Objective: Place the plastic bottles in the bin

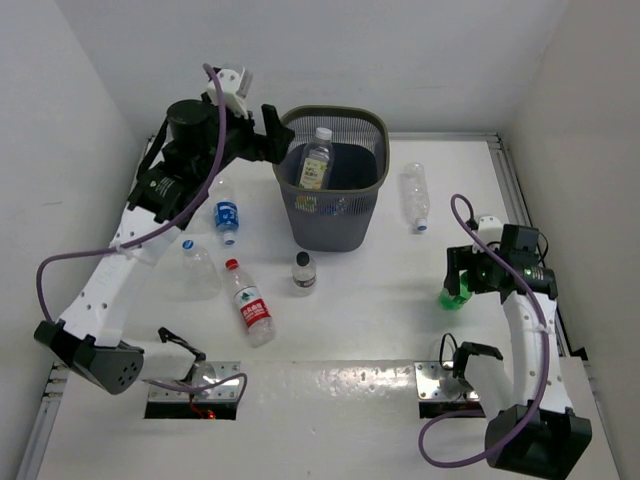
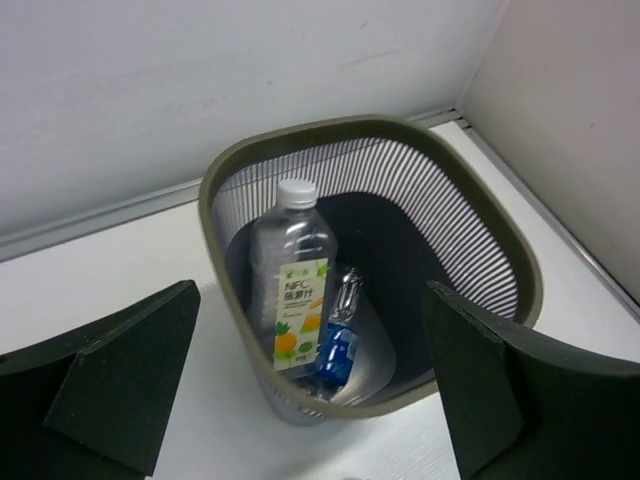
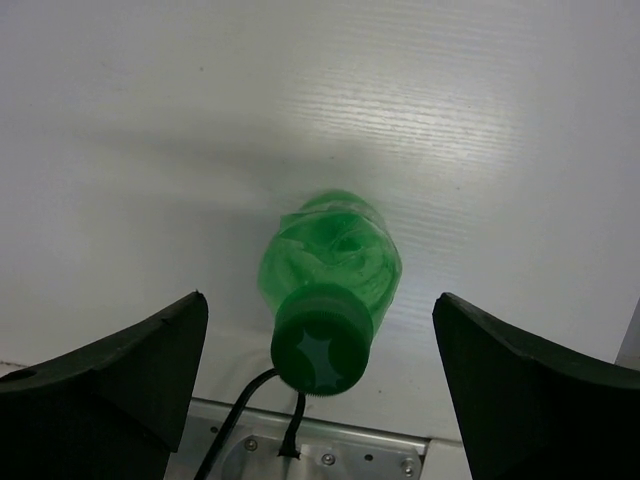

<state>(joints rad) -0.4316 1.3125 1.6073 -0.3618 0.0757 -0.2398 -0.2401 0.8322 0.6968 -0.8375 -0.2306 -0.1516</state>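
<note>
The bin (image 1: 372, 125) stands at the back middle of the table. In it a clear bottle with a yellow-green label (image 1: 316, 160) stands upright beside a crushed blue-label bottle (image 2: 340, 340). My left gripper (image 1: 270, 135) is open and empty at the bin's left rim (image 2: 215, 180), looking down into it. My right gripper (image 1: 462, 272) is open just above the all-green bottle (image 1: 452, 296), which stands upright. In the right wrist view the green bottle (image 3: 330, 255) sits centred between the two fingers, untouched.
Left of the bin lie a blue-label bottle (image 1: 226, 215), a clear bottle (image 1: 198, 264) and a red-white bottle (image 1: 249, 304). A small black-capped bottle (image 1: 303, 272) stands in front of the bin. A clear bottle (image 1: 416, 197) lies to its right. Walls close three sides.
</note>
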